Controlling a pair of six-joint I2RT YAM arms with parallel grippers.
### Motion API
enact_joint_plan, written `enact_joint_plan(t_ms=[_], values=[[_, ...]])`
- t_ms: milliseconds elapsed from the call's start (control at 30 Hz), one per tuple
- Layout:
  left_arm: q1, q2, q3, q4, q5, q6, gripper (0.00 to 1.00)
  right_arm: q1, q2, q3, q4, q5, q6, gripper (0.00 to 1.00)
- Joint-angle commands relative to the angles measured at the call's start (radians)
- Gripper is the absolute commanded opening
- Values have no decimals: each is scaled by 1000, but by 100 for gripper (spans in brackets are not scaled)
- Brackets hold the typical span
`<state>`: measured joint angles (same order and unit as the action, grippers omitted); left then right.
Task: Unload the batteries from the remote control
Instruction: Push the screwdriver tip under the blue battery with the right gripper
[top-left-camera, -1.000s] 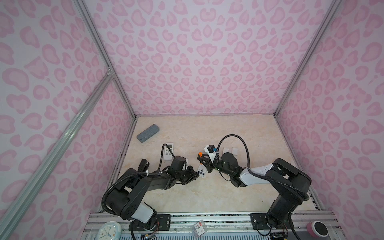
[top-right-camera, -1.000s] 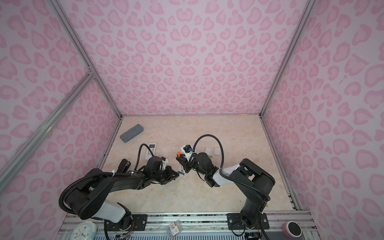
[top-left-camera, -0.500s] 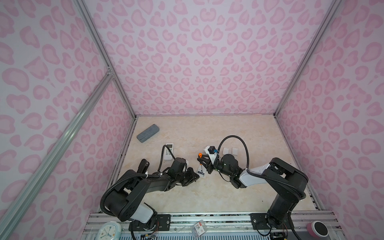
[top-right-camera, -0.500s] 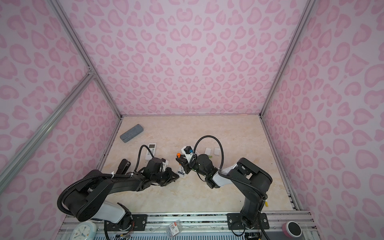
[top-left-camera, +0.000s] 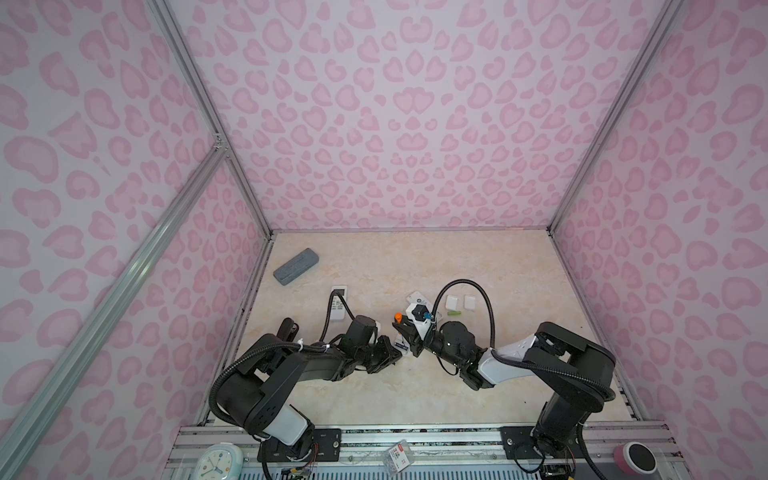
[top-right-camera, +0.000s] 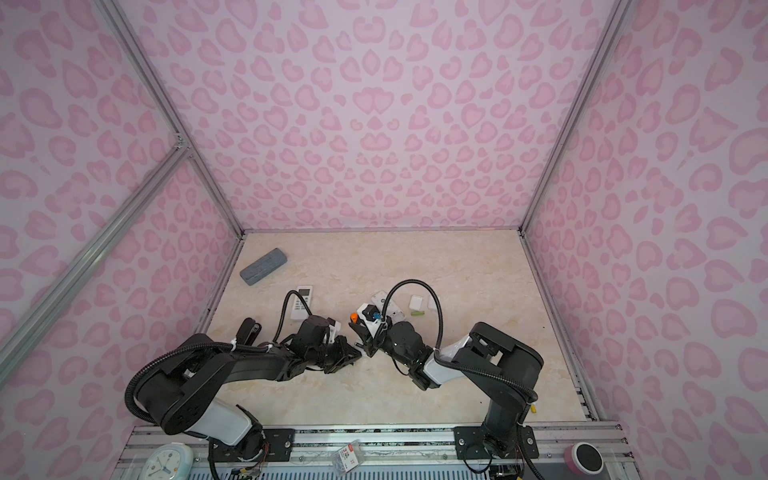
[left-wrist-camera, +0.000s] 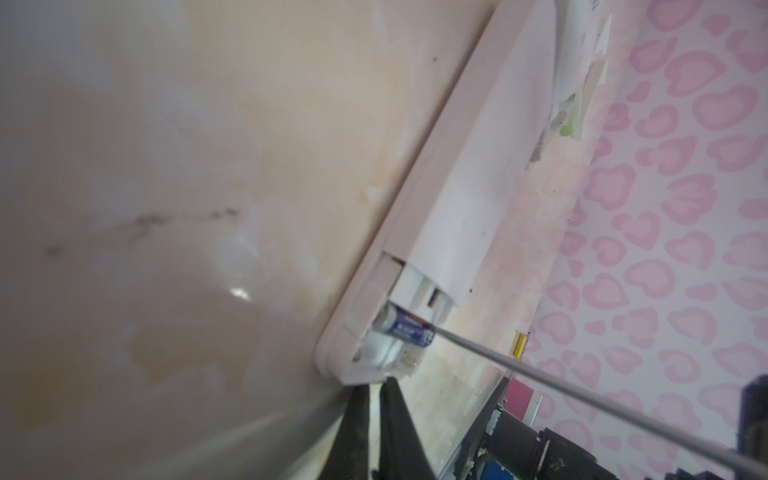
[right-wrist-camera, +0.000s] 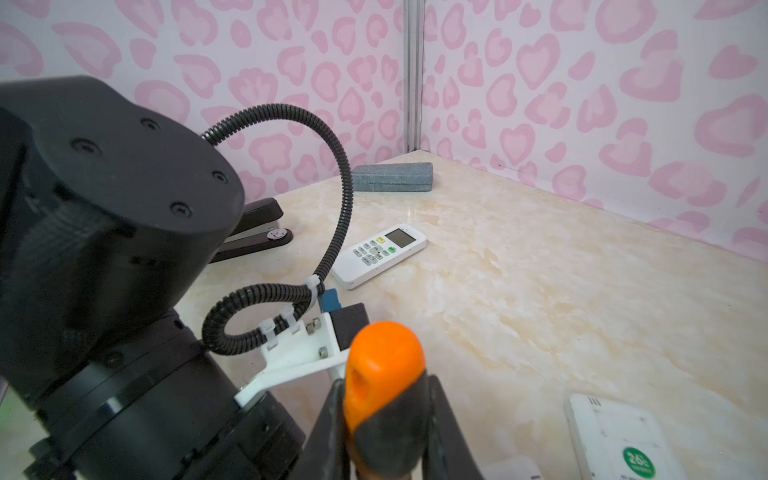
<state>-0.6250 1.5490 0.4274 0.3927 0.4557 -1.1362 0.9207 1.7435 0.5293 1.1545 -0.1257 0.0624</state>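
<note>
The right gripper has shifted and turned a little since a second ago: the left gripper (left-wrist-camera: 376, 415), fingers nearly pressed together, seems to pinch the end of the remote control (left-wrist-camera: 457, 208), while the right gripper (right-wrist-camera: 386, 424) clamps the screwdriver (right-wrist-camera: 384, 365), its shaft tip touching the blue battery (left-wrist-camera: 406, 328) lying in the open compartment (left-wrist-camera: 417, 291).

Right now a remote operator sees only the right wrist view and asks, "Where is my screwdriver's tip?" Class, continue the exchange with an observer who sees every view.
Observer: In the left wrist view, the shaft of the screwdriver reaches a blue battery in the open compartment of a white remote.
Operator: Where is the left gripper?
Observer: At that remote's compartment end, fingers nearly together.
Operator: Is any battery out?
Observer: In both top views, a green battery lies on the table beside a white cover plate.
</note>
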Motion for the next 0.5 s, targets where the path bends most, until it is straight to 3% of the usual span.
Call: enact_joint_plan(t_ms=[0,167,333,467], values=[[2,9,2,17,-37,-6,9,13,24,-17,27,32,-1,0],[3,12,-1,20,-39,-7,9,-2,44,-27,99,-27,39,0],[2,12,1,21,-39,1,8,-59,46,18,25,-159,146,0],[2,22,3,28,-38,2,7,-93,62,21,28,-183,234,0]])
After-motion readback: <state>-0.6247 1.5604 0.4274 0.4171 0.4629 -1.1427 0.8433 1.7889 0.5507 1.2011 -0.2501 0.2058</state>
